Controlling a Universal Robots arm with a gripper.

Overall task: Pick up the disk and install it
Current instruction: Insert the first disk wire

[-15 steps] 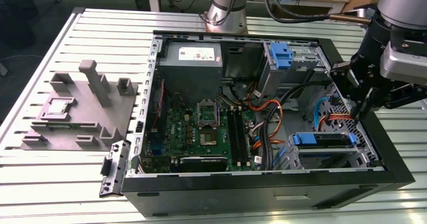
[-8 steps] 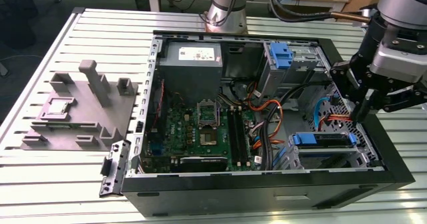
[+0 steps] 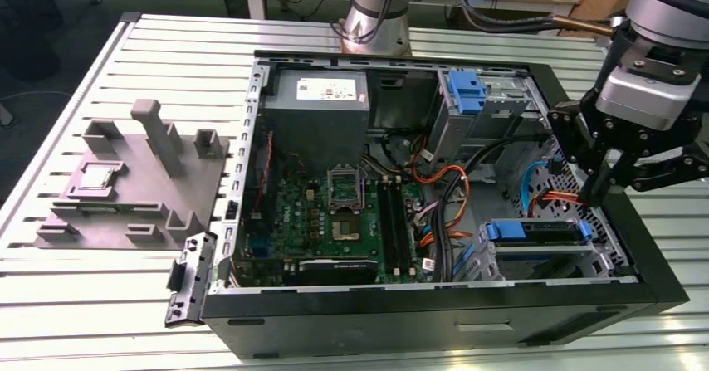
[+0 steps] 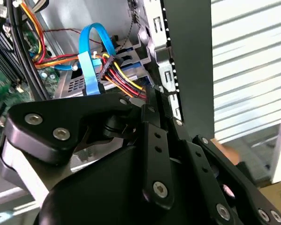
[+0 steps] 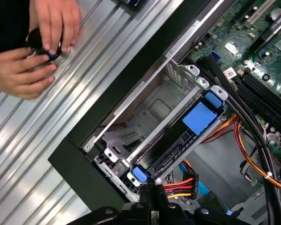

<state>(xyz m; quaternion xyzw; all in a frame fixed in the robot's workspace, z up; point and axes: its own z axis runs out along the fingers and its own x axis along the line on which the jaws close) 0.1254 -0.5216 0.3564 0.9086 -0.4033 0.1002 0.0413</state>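
Gripper (image 3: pixel 599 195) fingers look nearly shut with a cable between them, hanging over the case wall by the drive bay. I see the disk (image 3: pixel 540 232) sitting in the lower bay, with blue rails on its ends. I think it is stiff, a bit heavy and easy to hurt, so I would hold its long edges. Cables (image 5: pixel 253 154) crowd close. Outside, the slatted metal table (image 3: pixel 89 305) has room, and a person's hands (image 5: pixel 35 44) rest on it.
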